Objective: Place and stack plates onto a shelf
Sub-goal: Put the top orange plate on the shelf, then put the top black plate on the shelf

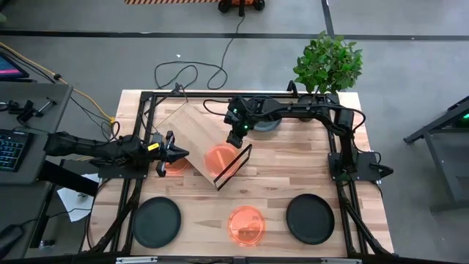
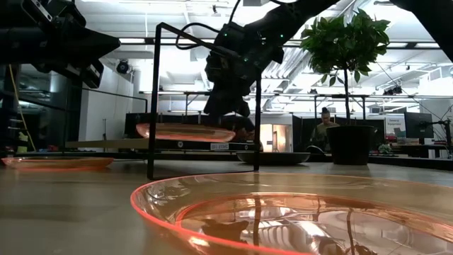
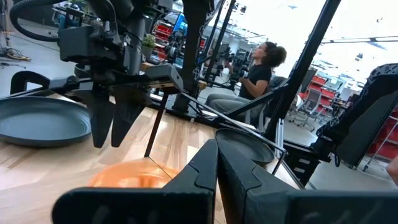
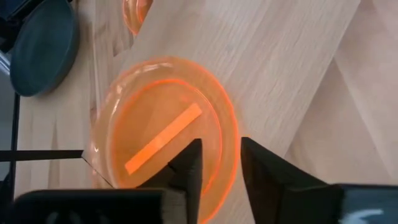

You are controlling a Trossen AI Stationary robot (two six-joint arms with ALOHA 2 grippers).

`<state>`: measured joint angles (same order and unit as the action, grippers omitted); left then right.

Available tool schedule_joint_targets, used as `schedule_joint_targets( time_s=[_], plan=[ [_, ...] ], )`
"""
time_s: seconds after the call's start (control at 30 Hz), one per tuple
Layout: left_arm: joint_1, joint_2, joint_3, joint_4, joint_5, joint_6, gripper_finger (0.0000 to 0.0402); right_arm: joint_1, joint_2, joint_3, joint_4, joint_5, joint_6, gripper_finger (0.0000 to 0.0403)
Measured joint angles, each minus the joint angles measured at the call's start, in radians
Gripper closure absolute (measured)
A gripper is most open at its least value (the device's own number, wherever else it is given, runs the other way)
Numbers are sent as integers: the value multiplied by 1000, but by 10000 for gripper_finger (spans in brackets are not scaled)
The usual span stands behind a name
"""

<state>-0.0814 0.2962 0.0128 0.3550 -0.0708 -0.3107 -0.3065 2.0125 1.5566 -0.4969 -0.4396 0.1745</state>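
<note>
1. Step in hand, by judgement: first plate going onto the shelf [image 1: 192, 126]. The right gripper [image 1: 236, 139] hangs over the near end of the shelf, just above the far rim of an orange plate [image 1: 220, 157] lying on the board beside the black wire frame [image 1: 236, 166]. In the right wrist view its fingers [image 4: 186, 167] stand slightly apart on either side of the plate's rim [image 4: 230, 134]; whether they grip it cannot be told.
2. Left gripper [image 1: 174, 154]: at the left of the shelf, over a second orange plate [image 1: 176, 165] on the table. Its fingers look closed together with nothing between them.
3. Remaining stock: dark plate near left [image 1: 156, 221], orange plate near centre [image 1: 246, 224], dark plate near right [image 1: 310, 218], and a dark plate at the far side [image 1: 267, 125], partly under the right arm.
4. Next move, by judgement: lift the right gripper clear without dragging the plate, then fetch another and lower it centred on the first.
5. View differences: the high view alone gives the full layout. The low view shows the shelf plate [image 2: 185, 132] lying level. The left wrist view shows a seated person [image 3: 252, 74] beyond the table.
</note>
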Motion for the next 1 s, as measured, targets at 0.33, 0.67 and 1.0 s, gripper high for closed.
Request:
schedule_joint_targets(
  time_s=[0.33, 0.67, 1.0],
  plan=[
    [0, 0, 0, 0, 0, 0, 401, -111, -107, -1, -177, 6, -82, 279],
    [0, 0, 0, 0, 0, 0, 401, -126, -414, -316, -150, 63, -57, 279],
    [0, 0, 0, 0, -1, 0, 401, 55, -838, -821, 394, 177, 402, 279]
  ],
)
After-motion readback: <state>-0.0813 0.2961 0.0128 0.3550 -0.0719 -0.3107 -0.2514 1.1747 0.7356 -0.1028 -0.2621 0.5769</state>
